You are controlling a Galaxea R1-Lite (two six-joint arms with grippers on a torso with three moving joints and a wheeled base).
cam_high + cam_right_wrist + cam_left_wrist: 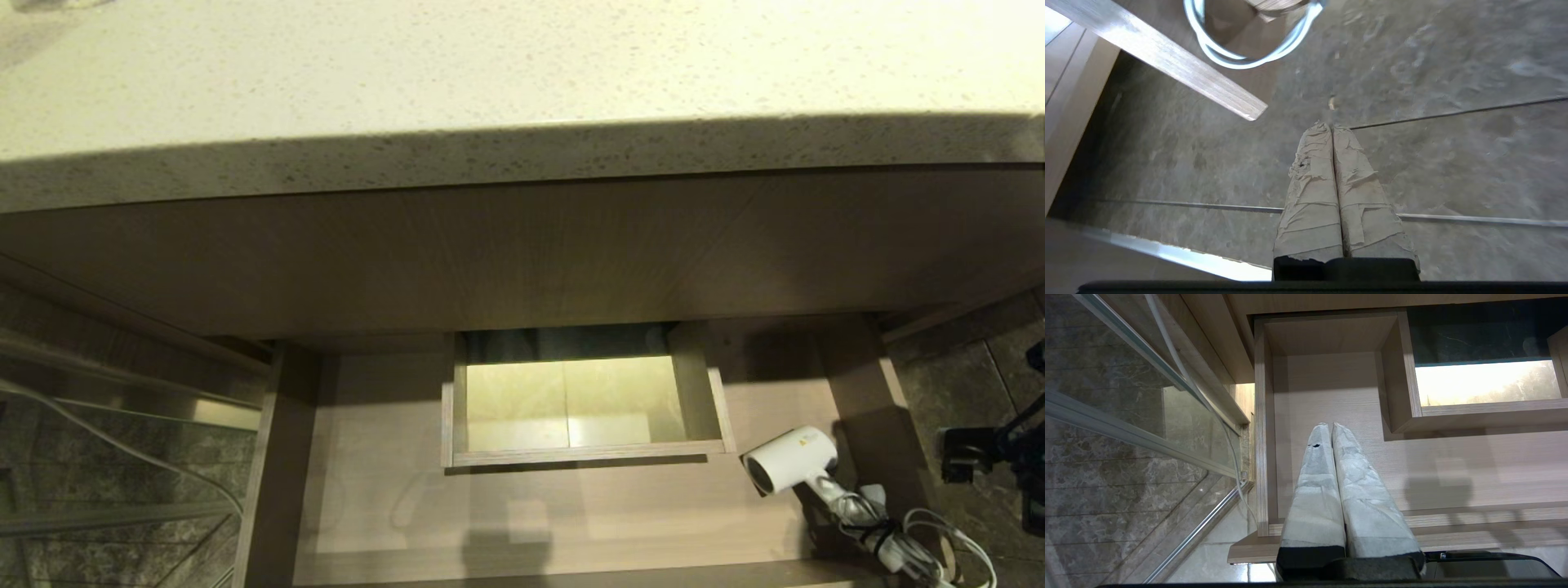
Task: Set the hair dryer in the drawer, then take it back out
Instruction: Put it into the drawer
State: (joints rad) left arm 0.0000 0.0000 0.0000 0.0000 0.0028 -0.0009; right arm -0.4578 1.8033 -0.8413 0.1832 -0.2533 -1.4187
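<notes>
My right tool (pixel 1332 128) points down at a grey stone-tile floor (pixel 1453 155), its two tape-wrapped fingers (pixel 1312 192) pressed together with nothing between them. A dark grout line (pixel 1453 111) runs off from beside the fingertips. A wood-grain board edge (pixel 1167 61) crosses one corner on a slant, and beyond it curves a loop of white cord (pixel 1241 61).

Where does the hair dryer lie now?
In the head view, the hair dryer lies on the drawer floor at its right end, beside the cut-out.
</notes>
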